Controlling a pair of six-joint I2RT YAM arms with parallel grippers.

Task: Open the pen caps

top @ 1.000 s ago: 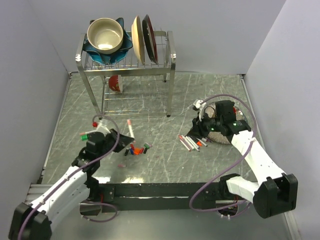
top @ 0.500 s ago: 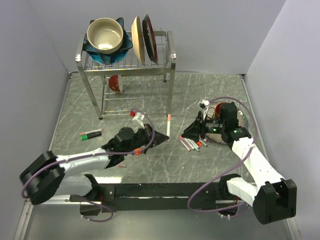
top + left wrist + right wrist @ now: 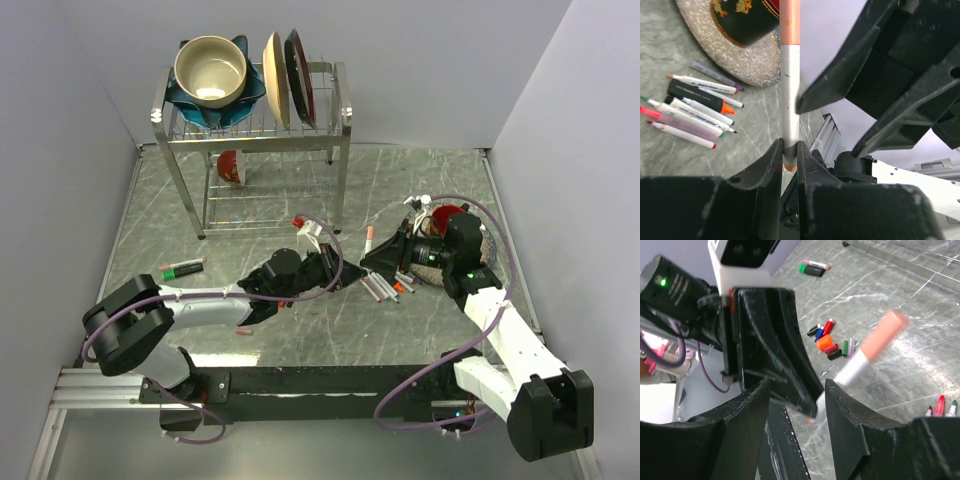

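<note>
Just right of the surface's (image 3: 180, 330) centre in the overhead view, the left end effector (image 3: 789, 150) was clamped on the lower end of a white-barrelled pen (image 3: 789, 90). The pen stood nearly upright, its salmon cap (image 3: 789, 22) on and pointing toward 12 o'clock. The right end effector (image 3: 799, 384) faced it from 3 o'clock, very close, with its jaws apart and gripping nothing. At 5 o'clock from the held pen, a group of uncapped pens (image 3: 690, 117) lay side by side on the surface, just beside a speckled plate (image 3: 755, 65). A cluster of loose caps (image 3: 827, 340) showed in the right wrist view. A green-and-black marker (image 3: 180, 268) lay well apart toward 9 o'clock.
</note>
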